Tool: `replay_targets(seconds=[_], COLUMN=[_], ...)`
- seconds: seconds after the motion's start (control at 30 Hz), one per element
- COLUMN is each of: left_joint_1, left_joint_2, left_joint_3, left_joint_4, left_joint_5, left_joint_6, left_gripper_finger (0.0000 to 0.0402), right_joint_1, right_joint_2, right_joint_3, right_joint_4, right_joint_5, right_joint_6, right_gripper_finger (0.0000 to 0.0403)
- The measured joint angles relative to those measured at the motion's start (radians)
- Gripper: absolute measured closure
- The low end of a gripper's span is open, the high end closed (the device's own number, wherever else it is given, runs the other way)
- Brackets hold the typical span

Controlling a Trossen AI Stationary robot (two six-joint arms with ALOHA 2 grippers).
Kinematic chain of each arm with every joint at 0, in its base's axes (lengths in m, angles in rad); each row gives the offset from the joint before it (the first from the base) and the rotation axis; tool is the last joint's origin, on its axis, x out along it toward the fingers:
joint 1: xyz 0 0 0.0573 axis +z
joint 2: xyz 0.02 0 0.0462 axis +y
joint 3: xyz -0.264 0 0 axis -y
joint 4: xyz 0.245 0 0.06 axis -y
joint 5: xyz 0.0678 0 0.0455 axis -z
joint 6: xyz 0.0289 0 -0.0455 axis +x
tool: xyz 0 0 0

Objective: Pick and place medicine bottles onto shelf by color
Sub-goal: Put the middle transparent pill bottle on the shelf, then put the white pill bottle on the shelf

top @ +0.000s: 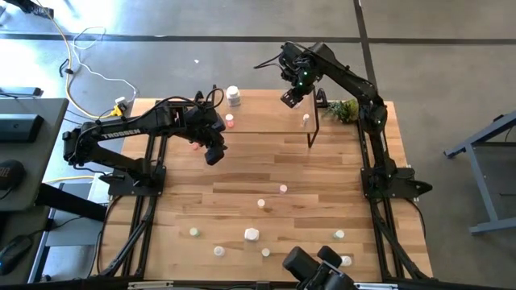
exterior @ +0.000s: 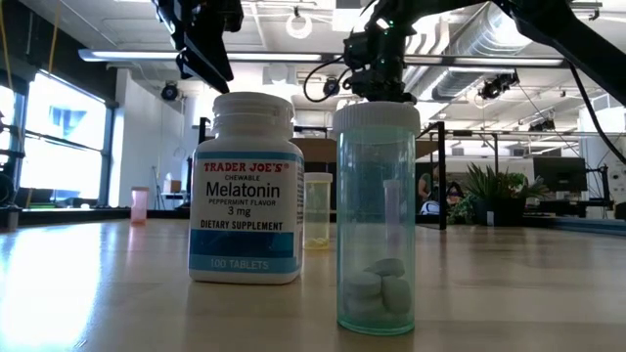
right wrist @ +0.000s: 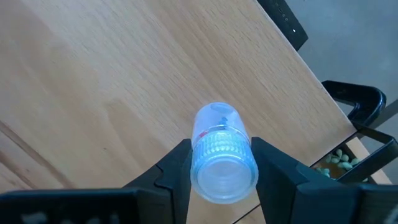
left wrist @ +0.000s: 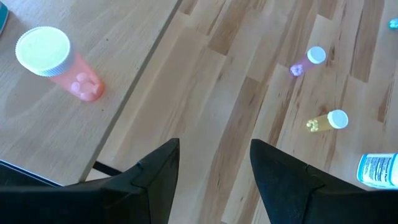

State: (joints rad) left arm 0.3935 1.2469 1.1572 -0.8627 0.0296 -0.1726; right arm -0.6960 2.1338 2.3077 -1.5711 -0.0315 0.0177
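Note:
My right gripper [top: 292, 97] hovers over the far right part of the shelf [top: 266, 121], a low light-wood board on black legs, and is shut on a blue bottle [right wrist: 219, 134]. My left gripper [left wrist: 214, 146] is open and holds nothing; it hangs over the table by the shelf's near left corner [top: 214, 153]. On the shelf stand a pink bottle [left wrist: 56, 62], a white bottle [top: 234, 96] and a small one [top: 305, 119]. Several more bottles stand or lie on the table, among them a purple one [left wrist: 308, 60] and a yellow one [left wrist: 328, 121]. My right gripper pinches the blue bottle between its two fingers at the ribbed cap end [right wrist: 224, 165], one finger [right wrist: 177, 171] on each side. The fingers come from above, pointing down. The bottle hangs below them with its bottom toward the shelf board; it looks lifted clear.
Loose bottles are scattered over the table's near half [top: 251, 234]; the low view shows a white Melatonin bottle [exterior: 245, 186] and a teal bottle [exterior: 377, 215] up close. A small green plant [top: 343, 109] stands just right of the shelf. The table's middle strip [top: 242, 165] holds two small bottles.

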Motion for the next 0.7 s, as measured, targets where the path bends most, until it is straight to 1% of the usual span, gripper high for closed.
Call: replay_targets(seconds=[0.13, 0.27, 0.43, 0.53, 0.7], left_joint_1=[0.000, 0.000, 0.000, 0.000, -0.001], left_joint_2=[0.000, 0.000, 0.000, 0.000, 0.000], left_joint_3=[0.000, 0.000, 0.000, 0.000, 0.000], left_joint_4=[0.000, 0.000, 0.000, 0.000, -0.002], left_joint_5=[0.000, 0.000, 0.000, 0.000, 0.000], left_joint_6=[0.000, 0.000, 0.000, 0.000, 0.000], left_gripper_finger=[0.0216, 0.0216, 0.0216, 0.0216, 0.0216], right_joint_1=[0.000, 0.000, 0.000, 0.000, 0.000], right_joint_2=[0.000, 0.000, 0.000, 0.000, -0.012], right_joint_3=[0.000, 0.000, 0.000, 0.000, 0.000], right_joint_4=[0.000, 0.000, 0.000, 0.000, 0.000], right_joint_5=[0.007, 0.049, 0.051, 0.050, 0.050], right_joint_6=[0.000, 0.000, 0.002, 0.004, 0.003], right_gripper_finger=[0.0267, 0.0237, 0.0203, 0.0196, 0.0194])
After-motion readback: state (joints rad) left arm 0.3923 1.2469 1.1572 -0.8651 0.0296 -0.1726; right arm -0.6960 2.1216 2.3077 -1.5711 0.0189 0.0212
